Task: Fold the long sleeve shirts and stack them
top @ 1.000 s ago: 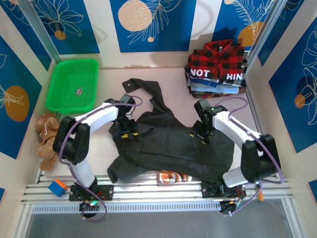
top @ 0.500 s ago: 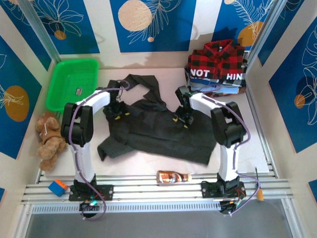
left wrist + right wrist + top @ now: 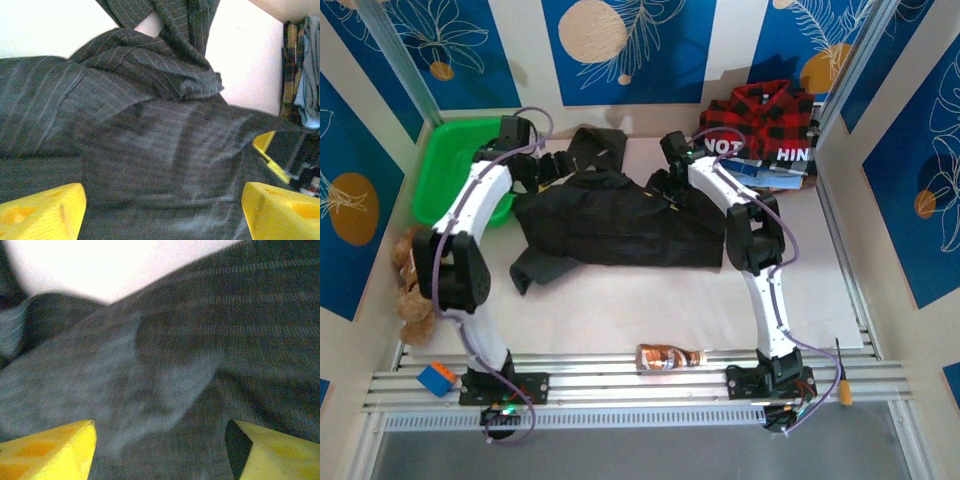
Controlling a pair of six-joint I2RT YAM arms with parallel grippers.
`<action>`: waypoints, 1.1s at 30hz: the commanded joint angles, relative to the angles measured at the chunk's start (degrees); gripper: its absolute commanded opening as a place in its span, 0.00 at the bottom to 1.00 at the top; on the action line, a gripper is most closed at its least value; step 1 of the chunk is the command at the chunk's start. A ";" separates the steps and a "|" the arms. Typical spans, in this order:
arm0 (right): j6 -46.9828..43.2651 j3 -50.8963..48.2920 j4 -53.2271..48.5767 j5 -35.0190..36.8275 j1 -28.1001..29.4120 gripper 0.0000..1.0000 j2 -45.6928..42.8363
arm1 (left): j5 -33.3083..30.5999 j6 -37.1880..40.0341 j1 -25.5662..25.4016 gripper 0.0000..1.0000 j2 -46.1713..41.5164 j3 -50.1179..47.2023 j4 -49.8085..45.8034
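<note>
The charcoal shirt (image 3: pixel 610 225) lies spread mid-table, toward 12 o'clock; the left gripper (image 3: pixel 162 212) and right gripper (image 3: pixel 160 450) hang over it, jaws apart; the plaid shirt (image 3: pixel 760 112) tops a pile (image 3: pixel 765 168) at 2 o'clock.

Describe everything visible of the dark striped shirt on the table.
The shirt is dark charcoal woven cloth with faint fine stripes. It lies rumpled on the pale table, spread as a wide band across the far half. One sleeve trails toward the near left; another part is bunched and looped at the far edge. The left claw and right claw sit over its far corners, their jaws wide open with cloth lying between them.
</note>
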 commanded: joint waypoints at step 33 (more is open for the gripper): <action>-2.57 -12.54 1.76 -6.83 4.68 0.66 0.91 | -12.33 9.45 0.27 0.30 13.83 -10.54 -1.48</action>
